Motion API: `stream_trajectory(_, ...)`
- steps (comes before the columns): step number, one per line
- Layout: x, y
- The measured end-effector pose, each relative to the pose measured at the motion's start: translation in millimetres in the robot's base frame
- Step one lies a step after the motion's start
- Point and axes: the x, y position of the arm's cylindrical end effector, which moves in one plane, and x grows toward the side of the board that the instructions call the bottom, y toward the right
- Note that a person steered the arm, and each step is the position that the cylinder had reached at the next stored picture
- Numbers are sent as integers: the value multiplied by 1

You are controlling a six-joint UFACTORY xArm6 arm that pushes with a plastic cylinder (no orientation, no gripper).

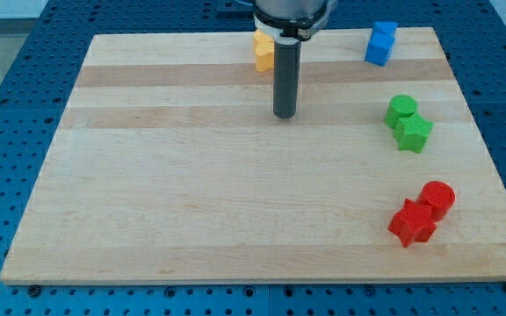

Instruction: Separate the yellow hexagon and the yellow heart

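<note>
A wooden desk (191, 219) seen from above. My tip (285, 115), the end of a dark rod with no gripper to open or close, rests below and just right of a yellow block cluster (263, 50) near the view's top edge. The rod hides part of the cluster, so hexagon and heart cannot be told apart. They look still together, so separating seems not yet begun. Next, the tip likely needs to reach the seam between them and push one aside.
</note>
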Motion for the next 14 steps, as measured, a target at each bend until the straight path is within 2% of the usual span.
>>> stream_trajectory(5, -7, -5)
stream_trajectory(7, -81, 5)
stream_trajectory(10, -144, 17)
stream_trajectory(11, -144, 15)
stream_trajectory(13, -144, -54)
stream_trajectory(14, -150, -30)
